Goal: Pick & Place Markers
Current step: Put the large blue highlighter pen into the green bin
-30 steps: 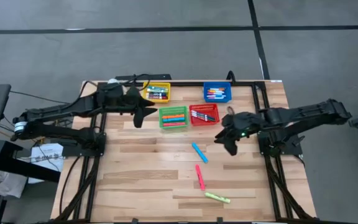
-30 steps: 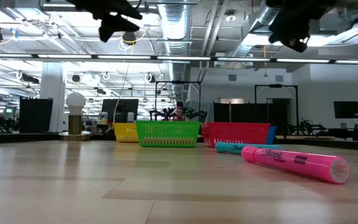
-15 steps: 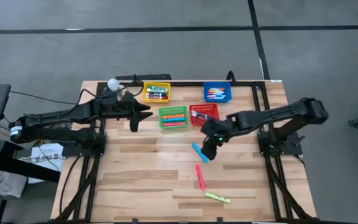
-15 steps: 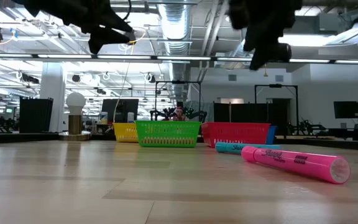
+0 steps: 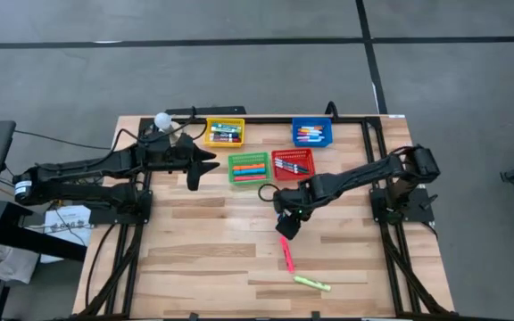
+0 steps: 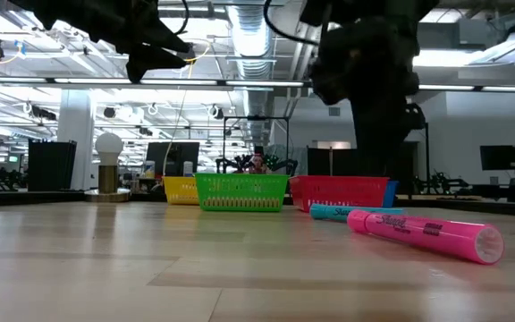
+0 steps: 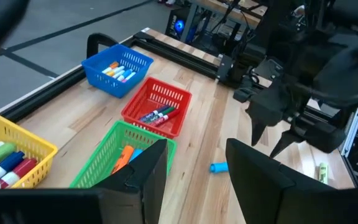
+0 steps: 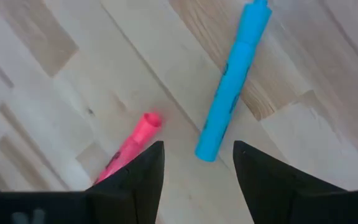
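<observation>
From above, three loose markers lie on the tabletop (image 5: pixel 203 259): a blue marker under the right gripper (image 5: pixel 286 223), a pink marker (image 5: pixel 286 254) and a yellow-green marker (image 5: pixel 311 283) nearer the front edge. The left gripper (image 5: pixel 194 162) waits beside the green basket (image 5: pixel 249 168).

At table height, the pink marker (image 6: pixel 423 234) shows printed lettering, with the blue marker (image 6: pixel 331 211) behind it.

The left wrist view shows the left gripper (image 7: pixel 194 168) released.

The right wrist view shows the right gripper (image 8: pixel 196 171) spread open, holding nothing, just over the end of the blue marker (image 8: pixel 232 81).
</observation>
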